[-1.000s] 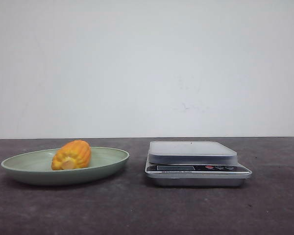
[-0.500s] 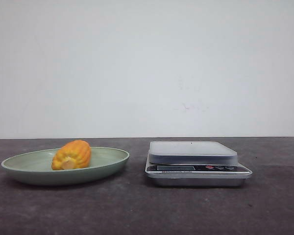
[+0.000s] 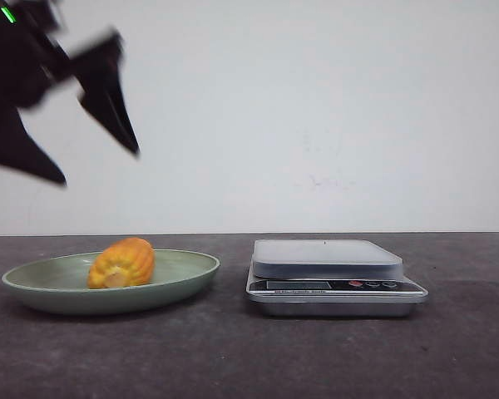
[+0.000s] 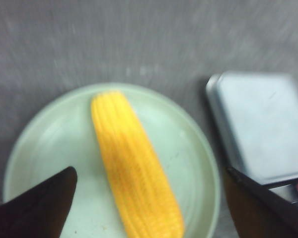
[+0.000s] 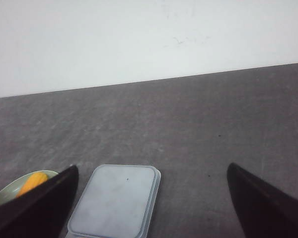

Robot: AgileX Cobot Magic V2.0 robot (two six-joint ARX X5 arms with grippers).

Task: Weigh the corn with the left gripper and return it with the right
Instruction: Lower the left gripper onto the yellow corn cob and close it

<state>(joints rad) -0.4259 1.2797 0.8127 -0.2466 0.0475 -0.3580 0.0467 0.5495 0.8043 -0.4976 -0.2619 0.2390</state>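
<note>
The yellow-orange corn (image 3: 122,263) lies on a pale green plate (image 3: 187,276) at the left of the table. In the left wrist view the corn (image 4: 134,168) lies lengthwise on the plate (image 4: 188,144), between and below the spread fingers. My left gripper (image 3: 100,166) is open and empty, high above the plate at the upper left. The kitchen scale (image 3: 328,274) stands right of the plate, its platform bare. My right gripper (image 5: 151,208) is open and empty, above the table; it does not show in the front view.
The dark grey table (image 3: 316,357) runs back to a white wall (image 3: 316,125). The scale's display and red buttons (image 3: 355,284) face the front edge. The plate's edge with the corn (image 5: 32,182) shows beside the right gripper's finger.
My left gripper has come into the front view at the upper left, above the plate. The corn, plate and scale have not moved.
</note>
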